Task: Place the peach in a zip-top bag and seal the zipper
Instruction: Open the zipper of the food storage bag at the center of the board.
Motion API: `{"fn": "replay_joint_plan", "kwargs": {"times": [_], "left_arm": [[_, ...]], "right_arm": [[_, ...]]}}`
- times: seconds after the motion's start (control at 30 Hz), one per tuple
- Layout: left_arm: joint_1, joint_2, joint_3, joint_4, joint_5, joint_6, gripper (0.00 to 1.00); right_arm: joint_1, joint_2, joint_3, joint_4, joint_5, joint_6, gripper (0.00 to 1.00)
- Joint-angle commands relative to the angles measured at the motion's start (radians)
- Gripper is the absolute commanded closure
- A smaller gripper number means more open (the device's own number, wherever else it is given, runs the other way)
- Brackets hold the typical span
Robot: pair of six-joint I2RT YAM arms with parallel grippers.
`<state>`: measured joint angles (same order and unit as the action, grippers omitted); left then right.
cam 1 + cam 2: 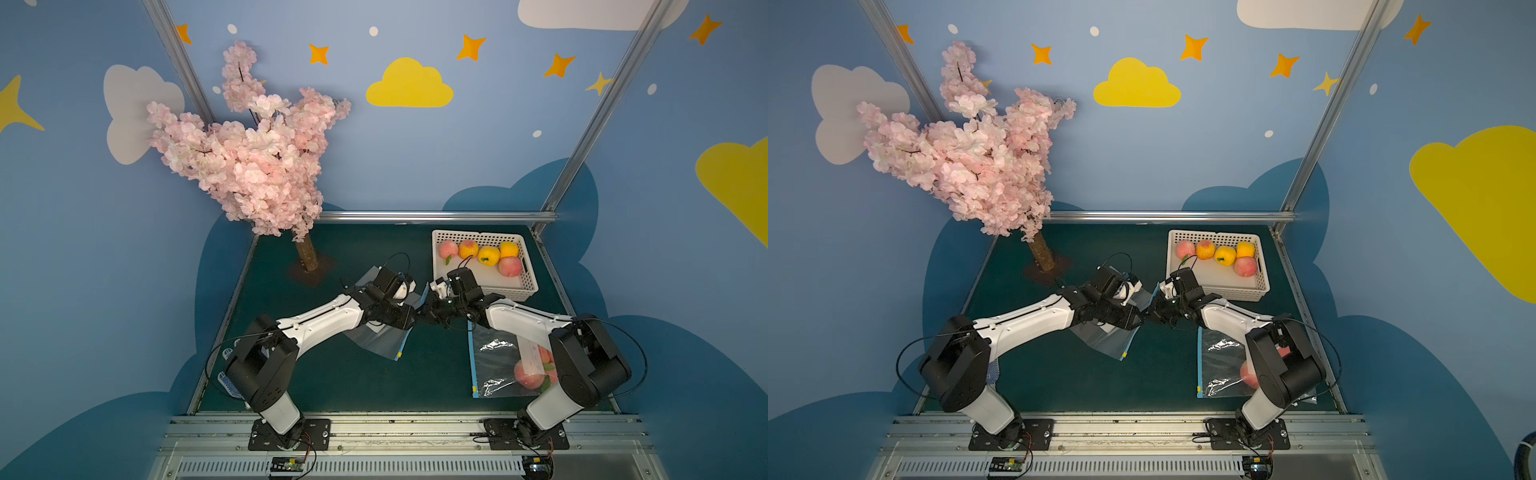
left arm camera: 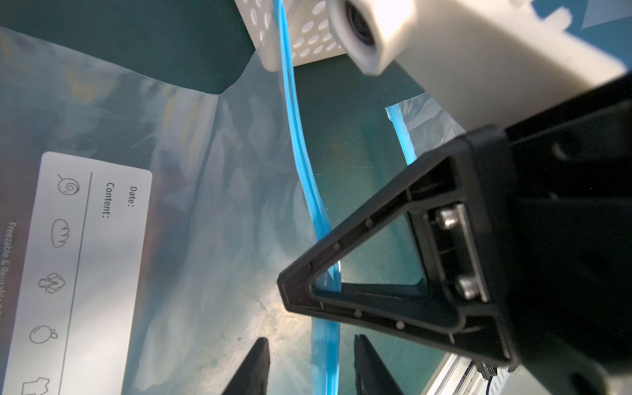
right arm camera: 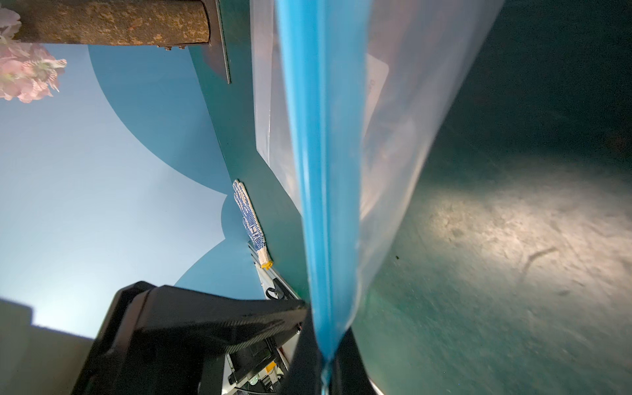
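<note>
Pinching the zipper (image 3: 321, 171), the right gripper (image 3: 325, 359) is clamped shut, holding the empty bag (image 2: 205, 205) taut mid-table. The left gripper (image 2: 311, 362) straddles the strip with jaws apart, presumably to open it. The peach (image 1: 510, 266) waits in the far-right basket (image 1: 528, 286).

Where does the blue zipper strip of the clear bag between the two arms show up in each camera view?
Top view: blue zipper strip, just below centre.
Top view: same spot.
Left wrist: runs down the middle.
Right wrist: wide band down the centre.
Shared landmark: white perforated plastic basket, absent only from right wrist.
</note>
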<state>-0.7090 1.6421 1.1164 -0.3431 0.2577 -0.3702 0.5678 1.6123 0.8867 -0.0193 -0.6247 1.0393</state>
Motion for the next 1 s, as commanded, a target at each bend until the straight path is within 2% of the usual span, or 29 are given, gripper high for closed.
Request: {"fn": "replay_joint_plan", "kwargs": {"times": [0.0, 0.3, 0.5, 0.67, 0.97], "left_arm": [[0.000, 0.012, -0.012, -0.010, -0.007, 0.012, 0.63], [0.001, 0.019, -0.017, -0.018, -0.018, 0.016, 0.65], [-0.009, 0.013, -0.009, -0.054, -0.116, 0.048, 0.70], [-0.015, 0.012, -0.003, -0.064, -0.140, 0.063, 0.75], [-0.063, 0.035, 0.024, -0.123, -0.214, 0.113, 0.75]], "right_arm": [[0.008, -0.002, 0.020, 0.011, -0.015, 0.002, 1.00], [0.008, -0.008, 0.023, 0.015, -0.022, 0.012, 1.00], [0.006, -0.012, 0.024, 0.000, -0.014, 0.011, 1.00], [0.007, -0.005, 0.029, -0.008, -0.016, 0.011, 1.00], [0.005, -0.006, 0.041, -0.016, -0.015, 0.026, 1.00]]}}
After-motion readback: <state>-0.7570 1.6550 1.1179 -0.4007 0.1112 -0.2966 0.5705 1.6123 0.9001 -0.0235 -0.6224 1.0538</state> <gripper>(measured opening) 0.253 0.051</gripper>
